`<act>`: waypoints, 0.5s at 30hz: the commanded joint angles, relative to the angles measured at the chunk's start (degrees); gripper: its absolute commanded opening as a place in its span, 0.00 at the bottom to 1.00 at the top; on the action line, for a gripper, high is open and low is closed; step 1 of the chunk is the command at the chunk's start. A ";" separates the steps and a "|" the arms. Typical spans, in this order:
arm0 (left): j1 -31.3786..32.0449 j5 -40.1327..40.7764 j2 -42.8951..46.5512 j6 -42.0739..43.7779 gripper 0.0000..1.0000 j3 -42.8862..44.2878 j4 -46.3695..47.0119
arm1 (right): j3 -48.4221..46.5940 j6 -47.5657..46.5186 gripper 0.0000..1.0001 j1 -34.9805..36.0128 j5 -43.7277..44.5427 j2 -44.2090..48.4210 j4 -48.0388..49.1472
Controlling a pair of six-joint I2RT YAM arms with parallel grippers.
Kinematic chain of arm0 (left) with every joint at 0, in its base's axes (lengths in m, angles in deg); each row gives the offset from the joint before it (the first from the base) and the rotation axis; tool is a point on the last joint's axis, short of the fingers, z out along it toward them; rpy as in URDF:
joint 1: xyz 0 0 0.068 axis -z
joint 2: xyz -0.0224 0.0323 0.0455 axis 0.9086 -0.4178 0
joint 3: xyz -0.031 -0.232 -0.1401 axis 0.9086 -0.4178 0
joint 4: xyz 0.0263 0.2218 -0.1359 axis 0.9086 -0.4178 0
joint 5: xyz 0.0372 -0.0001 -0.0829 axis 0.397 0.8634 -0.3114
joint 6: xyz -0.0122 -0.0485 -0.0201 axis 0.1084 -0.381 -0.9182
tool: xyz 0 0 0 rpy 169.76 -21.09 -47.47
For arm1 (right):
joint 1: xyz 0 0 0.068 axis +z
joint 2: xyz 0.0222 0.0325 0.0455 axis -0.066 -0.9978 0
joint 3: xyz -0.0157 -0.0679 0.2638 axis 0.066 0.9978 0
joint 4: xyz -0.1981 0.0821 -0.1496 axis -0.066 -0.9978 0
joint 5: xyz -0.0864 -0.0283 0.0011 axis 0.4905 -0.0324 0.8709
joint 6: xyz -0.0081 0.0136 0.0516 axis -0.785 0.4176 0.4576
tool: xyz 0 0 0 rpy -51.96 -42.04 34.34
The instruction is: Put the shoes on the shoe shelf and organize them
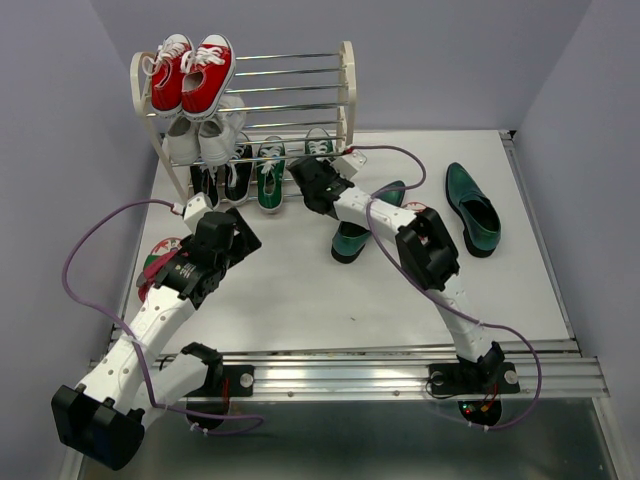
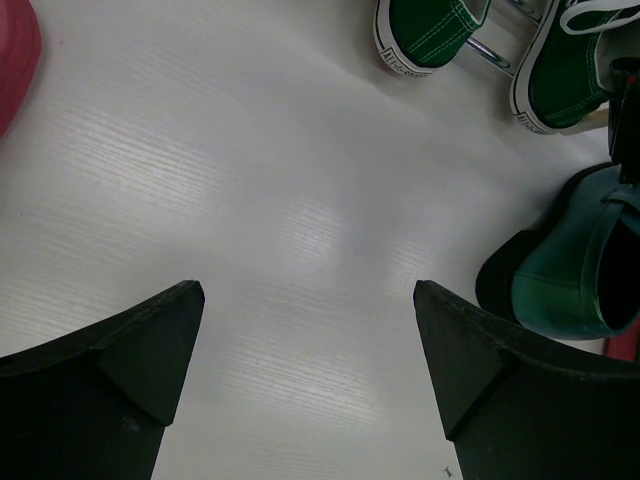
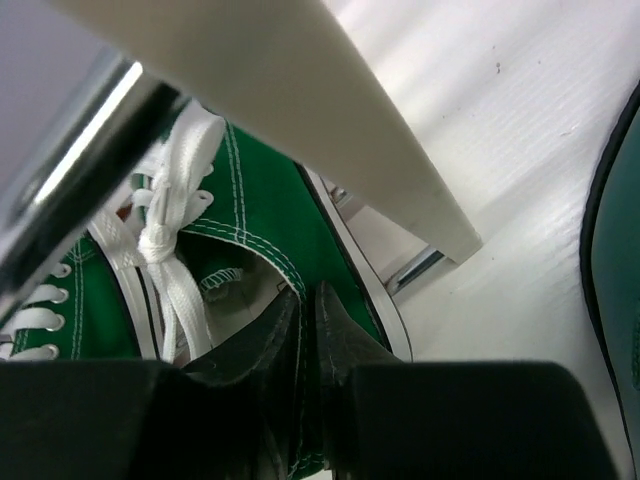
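Observation:
The shoe shelf [image 1: 345, 95] stands at the back left. One green sneaker [image 1: 268, 178] sits on its bottom tier. My right gripper [image 1: 316, 183] is shut on the collar of the second green sneaker [image 3: 250, 190], at the bottom tier beside the cream side frame [image 3: 330, 120]. One dark green loafer [image 1: 472, 208] lies at the right. The other loafer [image 1: 352, 240] lies partly under my right arm. A red-pink flip-flop [image 1: 160, 262] lies under my left arm. My left gripper [image 1: 240, 235] is open and empty above bare table [image 2: 300, 200]. Its view shows both sneakers [image 2: 425, 35] and a loafer [image 2: 560, 285].
Red sneakers [image 1: 195, 72] sit on the top tier, white sneakers [image 1: 205, 135] on the middle tier, black sneakers [image 1: 222, 180] at the bottom left. Purple cables loop off both arms. Grey walls close in the table on three sides.

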 commanded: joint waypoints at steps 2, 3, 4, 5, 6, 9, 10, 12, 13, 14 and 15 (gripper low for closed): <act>-0.06 1.74 0.64 -0.45 0.99 -0.52 0.08 | 0.27 3.59 0.18 -0.22 3.22 1.27 6.20; 0.03 1.83 0.64 -0.37 0.99 -0.43 -0.01 | 0.54 3.68 0.22 -0.22 3.13 1.36 6.20; 0.03 1.83 0.64 -0.45 0.99 -0.52 -0.10 | 1.06 3.68 0.32 -0.22 3.04 1.62 6.20; 0.03 2.00 0.64 -0.63 0.99 -0.43 -0.18 | 1.42 3.85 0.33 -0.22 3.04 1.88 6.12; 0.03 2.18 0.82 -0.72 0.99 -0.52 -0.27 | 1.77 3.77 0.36 -0.22 2.78 2.06 6.20; 0.03 2.70 0.73 -0.89 0.99 -0.17 -0.80 | 3.17 3.15 0.48 -0.22 1.90 3.29 6.20; 0.03 2.88 0.73 -0.98 0.99 0.10 -1.15 | 3.61 2.45 0.52 -0.22 1.29 3.64 6.20; 0.03 3.50 0.56 -1.16 0.99 0.62 -1.76 | 5.11 1.75 0.61 -0.22 0.32 5.04 6.20; 0.03 3.76 0.55 -1.33 0.99 1.24 -2.55 | 5.28 0.09 0.64 -0.22 -0.73 5.57 6.12; -0.06 4.11 0.55 -1.51 0.99 1.50 -3.08 | 5.55 -0.97 0.66 -0.22 -1.26 6.01 6.20; 0.03 4.81 0.64 -1.68 0.99 1.77 -3.52 | 5.90 -2.11 0.68 -0.22 -1.96 6.97 6.12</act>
